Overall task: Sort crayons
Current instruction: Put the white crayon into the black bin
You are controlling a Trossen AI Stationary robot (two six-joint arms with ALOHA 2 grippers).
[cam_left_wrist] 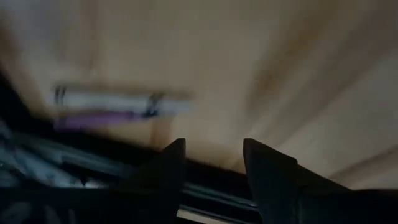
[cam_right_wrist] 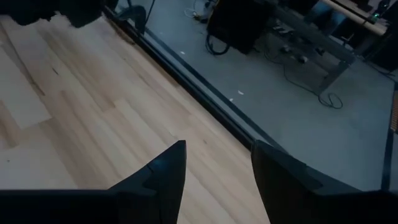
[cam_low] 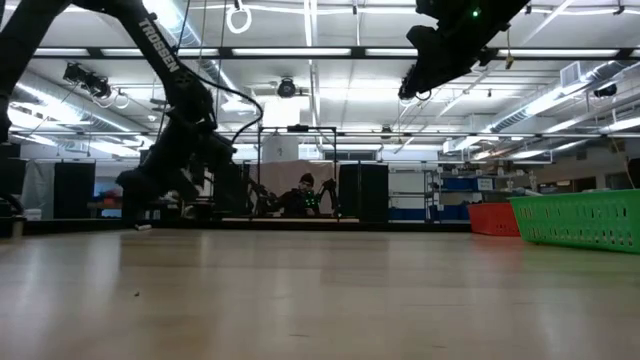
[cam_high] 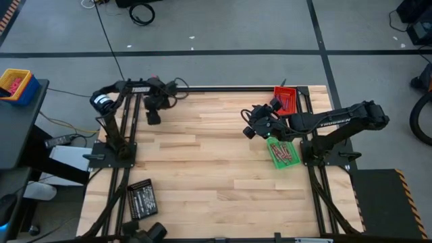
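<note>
White lettering reading TROSSEN runs along the forearm of the right arm in the high view, and the same kind of white lettering shows on the left arm's upper link in the low view, clearly legible there. The right gripper (cam_high: 248, 128) hangs in the air over the wooden table (cam_high: 202, 175), just beside the green tray (cam_high: 283, 152); in the right wrist view its two dark fingers (cam_right_wrist: 165, 171) stand spread with bare tabletop and the table's edge showing through the gap, holding and touching nothing. The left gripper (cam_high: 154, 116) sits low near the table's far edge on the left side; in the left wrist view its fingers (cam_left_wrist: 169, 165) are also parted, with nothing between them. Just ahead of them two crayons (cam_left_wrist: 118, 109) lie side by side on the wood, one pale grey and one purplish, blurred and not touched by the fingers. More crayons (cam_high: 286, 155) lie heaped in the green tray. The red tray (cam_high: 286, 100) sits at the far right corner, the black tray (cam_high: 140, 198) near the front left.
</note>
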